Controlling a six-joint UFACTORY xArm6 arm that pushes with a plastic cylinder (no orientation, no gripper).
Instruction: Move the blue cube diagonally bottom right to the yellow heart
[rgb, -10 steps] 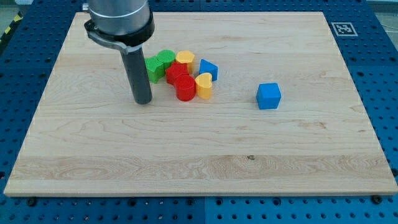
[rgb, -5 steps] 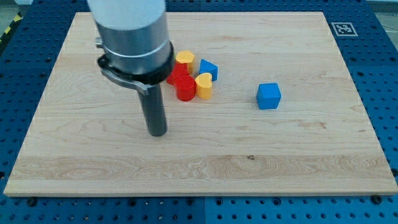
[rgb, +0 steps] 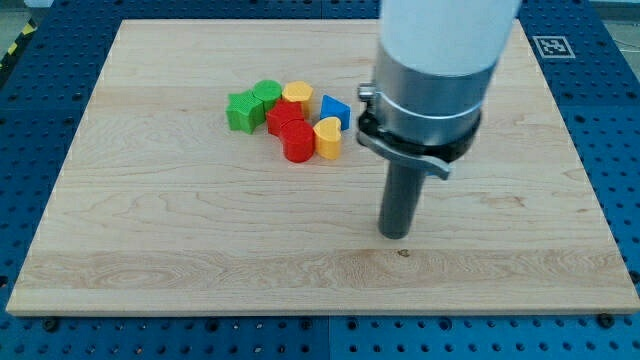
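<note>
Touching a red block (rgb: 298, 145), yellow heart (rgb: 327, 138); my tip (rgb: 396, 236) well apart.

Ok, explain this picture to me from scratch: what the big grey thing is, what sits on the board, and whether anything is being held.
The big grey thing is the end of a robot arm. It carries no gripper, only a dark rod; my tip slides on the wooden board and pushes blocks, so nothing is held. One camera looks down at the board. Toward the view's upper left sits a cluster: a yellow heart, a red block, green blocks and a small blue block. The tip stands to the lower right of that cluster. The blue cube does not show now; the arm may be hiding it.
</note>
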